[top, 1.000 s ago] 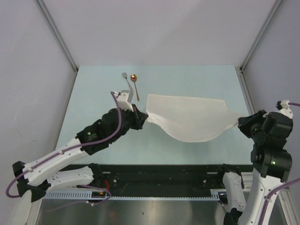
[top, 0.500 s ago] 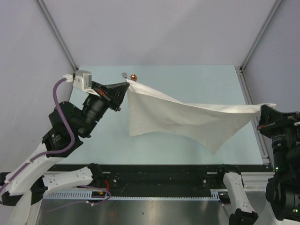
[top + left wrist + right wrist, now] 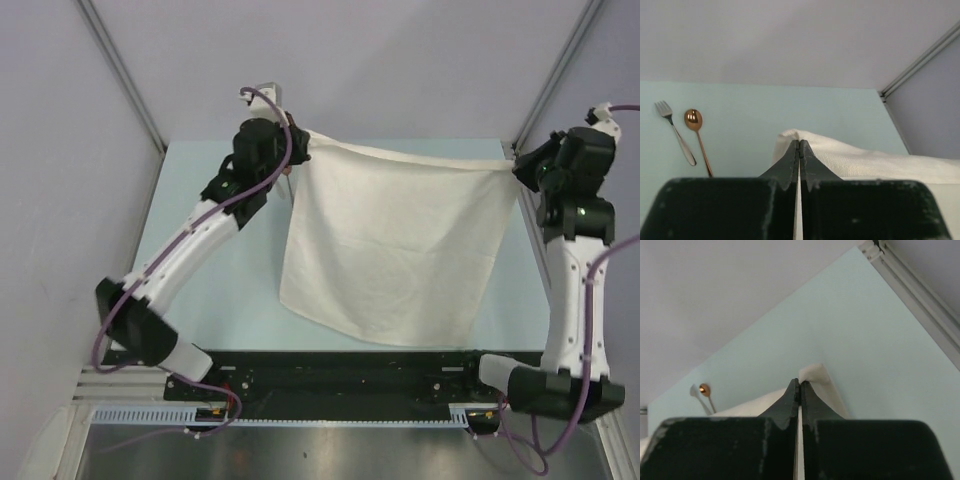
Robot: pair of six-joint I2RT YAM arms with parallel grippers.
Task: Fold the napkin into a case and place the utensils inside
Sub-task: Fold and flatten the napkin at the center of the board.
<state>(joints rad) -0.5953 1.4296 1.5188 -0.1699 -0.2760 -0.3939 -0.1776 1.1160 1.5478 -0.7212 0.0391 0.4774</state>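
Cream-coloured square cloth napkin (image 3: 400,250) hangs spread above the pale green desk (image 3: 210,270), its top corners nipped tight by left pincer (image 3: 799,144) and right pincer (image 3: 799,382). Such thin holds may slip, and a dropped cloth could bury the small silver fork (image 3: 675,131) and copper-bowled spoon (image 3: 696,131).

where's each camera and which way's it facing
top external: above and behind the bases, looking down at the table; left arm and right arm show, napkin stretched between.
left wrist: on the left arm, facing the far wall; left pincer shut on a napkin corner.
right wrist: on the right arm, facing far-left; right pincer shut on another corner.
both wrist views share fork and spoon.
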